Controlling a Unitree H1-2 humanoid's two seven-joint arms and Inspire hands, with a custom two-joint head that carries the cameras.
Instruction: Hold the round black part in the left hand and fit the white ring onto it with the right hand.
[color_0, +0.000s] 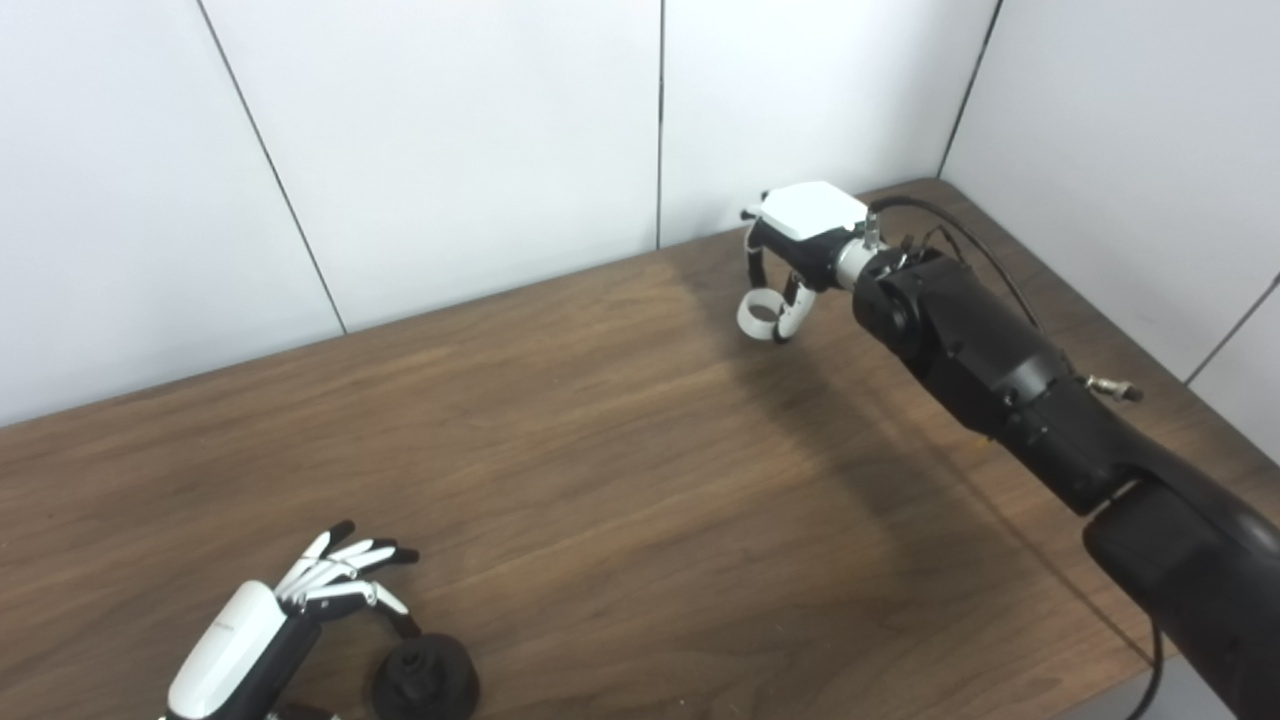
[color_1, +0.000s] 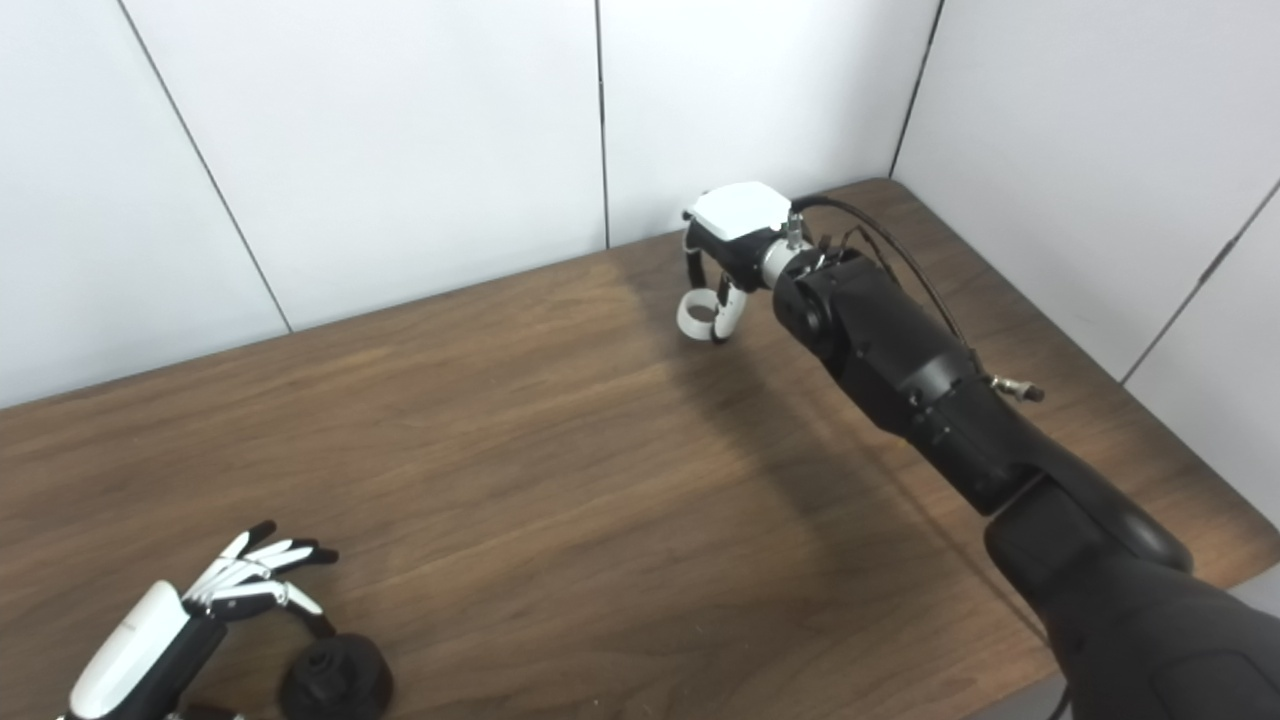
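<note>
The round black part (color_0: 427, 678) lies on the wooden table (color_0: 600, 450) near its front left edge. Just left of it is my left hand (color_0: 300, 610), open, with its fingers stretched out above the table and the thumb curving toward the part; it holds nothing. Far off at the back right, my right hand (color_0: 790, 260) points downward. Its fingers pinch the white ring (color_0: 760, 313) from both sides, close to the table surface. Whether the ring touches the wood cannot be told.
White wall panels (color_0: 450, 150) stand right behind the table's far edge and along its right side. The table's front right corner (color_0: 1130, 660) lies under my right forearm (color_0: 1000, 370), from which a black cable loops.
</note>
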